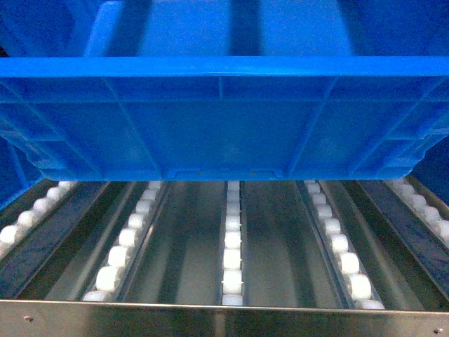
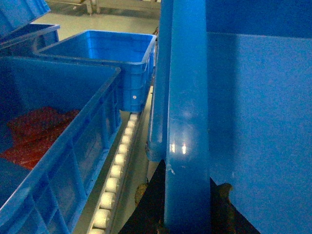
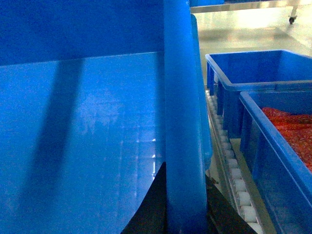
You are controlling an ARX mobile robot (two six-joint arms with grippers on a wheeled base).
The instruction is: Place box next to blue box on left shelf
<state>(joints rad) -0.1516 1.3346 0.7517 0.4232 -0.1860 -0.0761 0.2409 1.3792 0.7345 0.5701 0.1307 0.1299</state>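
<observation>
Two grippers, left (image 2: 187,214) and right (image 3: 185,214), are clamping the box (image 1: 224,119) by its side rims, holding it just above the shelf (image 1: 231,246) rollers. Neighbouring crates (image 2: 63,122) are sitting close; drifting sideways risks clipping them.

Red contents (image 2: 34,131) in neighbouring crate (image 2: 73,161)

The head camera faces forward and slightly down, very close to the box (image 1: 224,119) wall, above the left shelf (image 1: 231,246) front lip. Each wrist camera looks along a box side rim from just behind it. All three views share the box and the roller tracks.
</observation>
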